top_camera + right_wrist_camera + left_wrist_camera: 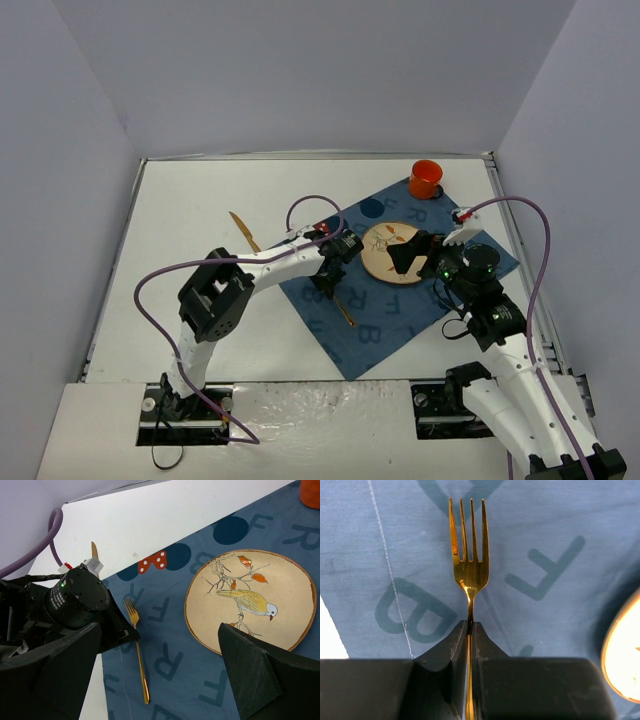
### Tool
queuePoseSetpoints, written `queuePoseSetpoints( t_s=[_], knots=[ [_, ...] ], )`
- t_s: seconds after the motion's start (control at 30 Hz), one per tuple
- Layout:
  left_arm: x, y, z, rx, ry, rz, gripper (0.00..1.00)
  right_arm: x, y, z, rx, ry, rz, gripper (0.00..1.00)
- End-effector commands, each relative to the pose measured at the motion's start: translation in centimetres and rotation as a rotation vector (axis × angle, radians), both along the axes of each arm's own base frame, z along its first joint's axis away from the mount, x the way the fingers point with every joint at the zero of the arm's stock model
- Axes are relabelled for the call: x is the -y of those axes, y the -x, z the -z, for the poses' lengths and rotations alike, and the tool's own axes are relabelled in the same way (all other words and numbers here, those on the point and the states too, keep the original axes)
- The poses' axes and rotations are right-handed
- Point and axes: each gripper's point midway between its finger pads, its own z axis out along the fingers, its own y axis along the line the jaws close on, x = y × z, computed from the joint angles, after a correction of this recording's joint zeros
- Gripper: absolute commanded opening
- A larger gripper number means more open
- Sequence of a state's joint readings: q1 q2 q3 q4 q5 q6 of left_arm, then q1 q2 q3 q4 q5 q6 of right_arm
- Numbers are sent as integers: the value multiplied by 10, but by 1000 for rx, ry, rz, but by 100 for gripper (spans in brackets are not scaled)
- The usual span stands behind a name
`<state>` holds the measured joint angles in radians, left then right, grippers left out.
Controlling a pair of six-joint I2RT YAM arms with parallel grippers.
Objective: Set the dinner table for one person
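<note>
Table (pixel 190 210) white, flat, metal-edged | left claw (pixel 470 626) clamps gold fork (pixel 469 555) | right claw (pixel 160 630) spread wide

The white surface (pixel 200 200) is flat and rectangular, with thin metal edging. On its blue lettered cloth (pixel 390 330) lie a bird-painted plate (pixel 378 255) and, just left of it, a gold fork (pixel 469 560), its handle pinched in the left hand (pixel 470 624). An orange cup (pixel 425 178) stands upright at the cloth's far corner.
</note>
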<state>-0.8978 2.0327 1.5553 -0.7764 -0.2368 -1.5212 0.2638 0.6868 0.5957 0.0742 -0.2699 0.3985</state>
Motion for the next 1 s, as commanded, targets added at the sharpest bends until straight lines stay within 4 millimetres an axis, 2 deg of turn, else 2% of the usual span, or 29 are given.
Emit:
queuePoseSetpoints(
  t_s=[0.0,0.17,0.43,0.63,0.77,0.8,0.97],
  knots=[
    [10,-6,-21,56,72,-46,0,-3,-3,-13,57,-9,-11,100],
    [12,-7,-19,51,74,-45,1,-4,-4,-12,57,-6,-13,100],
    [5,0,-8,21,59,-62,13,-3,-4,-10,55,-2,-12,100],
    [8,0,-10,20,72,-60,21,-3,-3,-9,54,0,-13,100],
    [6,-3,-28,55,84,-45,28,-3,-3,-10,57,1,-14,100],
    [3,-5,-38,76,86,-36,30,-4,-3,-10,58,1,-18,100],
    [-27,-22,-84,184,82,-2,43,-6,-2,-11,66,10,-33,100]
  ],
)
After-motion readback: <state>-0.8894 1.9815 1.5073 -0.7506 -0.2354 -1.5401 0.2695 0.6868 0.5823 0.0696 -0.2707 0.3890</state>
